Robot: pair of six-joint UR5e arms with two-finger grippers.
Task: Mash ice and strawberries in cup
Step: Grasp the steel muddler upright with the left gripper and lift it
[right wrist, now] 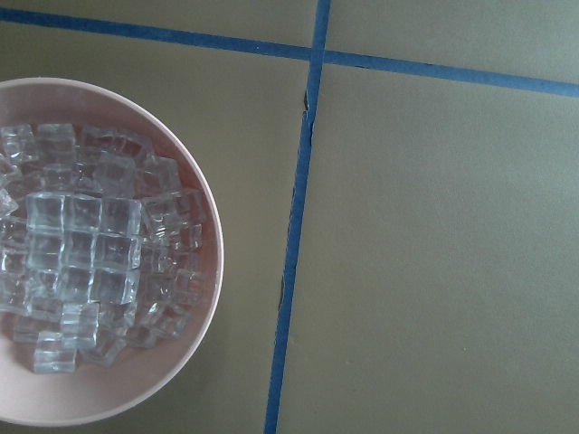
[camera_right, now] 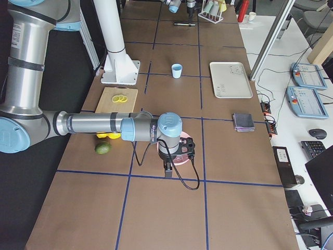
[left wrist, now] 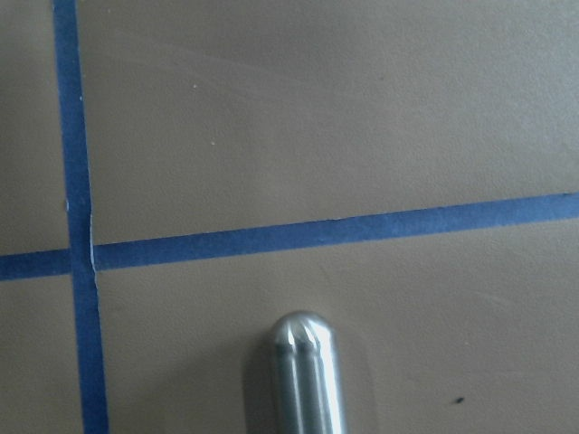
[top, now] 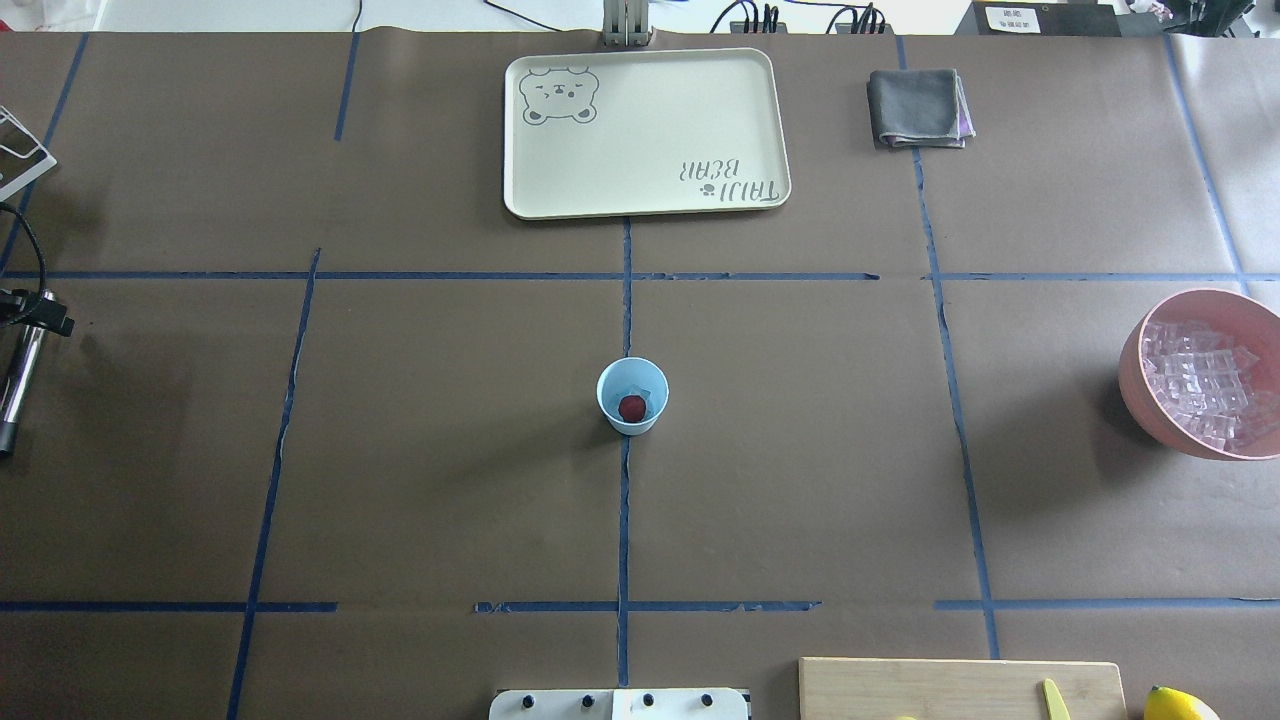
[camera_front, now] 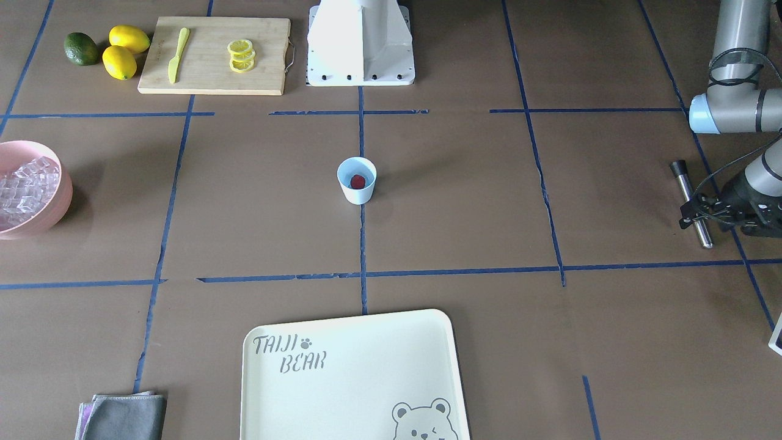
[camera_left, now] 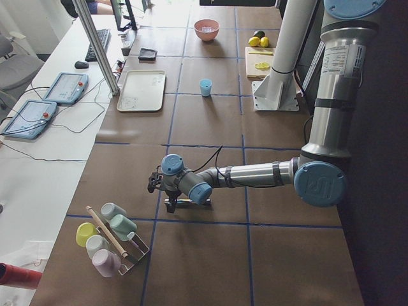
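One berry point(top: 631, 407) sits in the cup point(top: 632, 396); the left gripper point(camera_front: 692, 214) is fetching the metal masher point(camera_front: 689, 198), the right gripper point(camera_right: 167, 167) is by the ice bowl point(right wrist: 210, 271), and neither holds anything yet; next, lift the masher squarely

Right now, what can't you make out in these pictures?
Left gripper: dark and small in the front view.
Right gripper: hidden by its wrist in the right view.
Cup: contents beside the strawberry too small overhead.
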